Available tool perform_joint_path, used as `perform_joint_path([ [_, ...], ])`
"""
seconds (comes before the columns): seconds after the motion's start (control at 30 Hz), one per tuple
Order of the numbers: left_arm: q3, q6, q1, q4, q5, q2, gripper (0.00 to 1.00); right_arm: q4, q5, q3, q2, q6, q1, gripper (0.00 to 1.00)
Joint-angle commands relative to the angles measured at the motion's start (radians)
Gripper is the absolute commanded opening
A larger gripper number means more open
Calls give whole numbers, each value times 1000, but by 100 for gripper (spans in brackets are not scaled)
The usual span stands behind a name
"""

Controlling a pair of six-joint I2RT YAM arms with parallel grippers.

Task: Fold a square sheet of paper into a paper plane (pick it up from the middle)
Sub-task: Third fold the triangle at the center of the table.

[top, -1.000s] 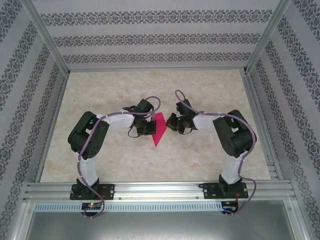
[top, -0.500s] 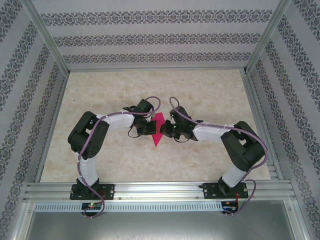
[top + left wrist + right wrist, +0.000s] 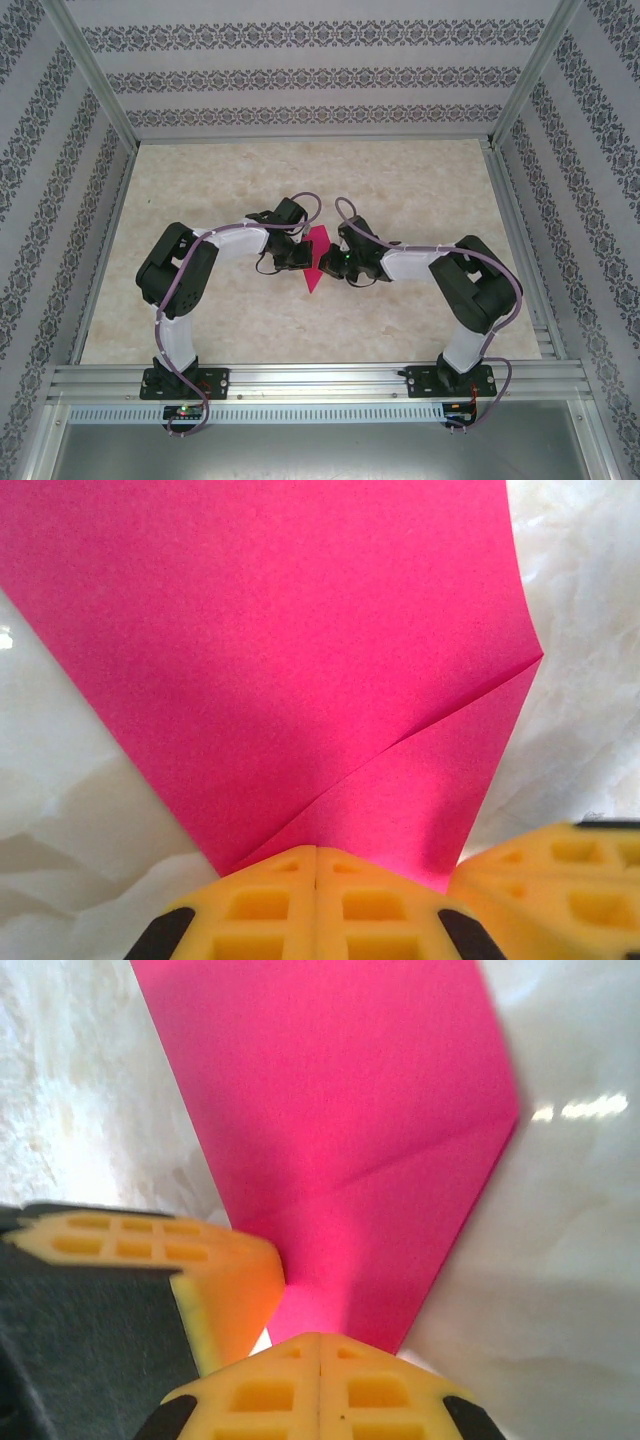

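**A:** Where is the pink paper point(image 3: 316, 272)?

**B:** In the middle of the top view, on the pale table point(image 3: 420, 190). It is folded to a point that aims at the bottom of the frame. In both wrist views a diagonal crease runs across it.

**A:** And the grippers?

**B:** The left gripper point(image 3: 298, 262) is at the paper's left edge and the right gripper point(image 3: 336, 264) is at its right edge. Each has its yellow fingers point(image 3: 270, 900) pressed together, with the tips at the paper's near edge. I cannot tell whether either one pinches the paper.

left tool point(image 3: 300, 262) and right tool point(image 3: 334, 268) are closed, tips close together, pointing at each other.
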Motion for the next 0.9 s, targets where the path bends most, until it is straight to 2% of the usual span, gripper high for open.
perform_joint_path([
  [0.0, 13, 24, 2, -40, -23, 21, 0, 2, 5, 38, 40, -39, -19, 1],
  [0.1, -3, 14, 3, -3, -4, -7, 1, 0, -4, 47, 80, -44, -25, 1],
  [0.4, -122, -48, -1, 168, 153, -159, 5, 9, 0, 36, 112, -27, -25, 1],
  [0.67, -177, -64, -19, 240, 226, -118, 4, -4, -1, 40, 114, -34, -24, 1],
  [0.87, -174, -64, -29, 263, 229, -92, 4, -9, -2, 42, 113, -37, -26, 1],
])
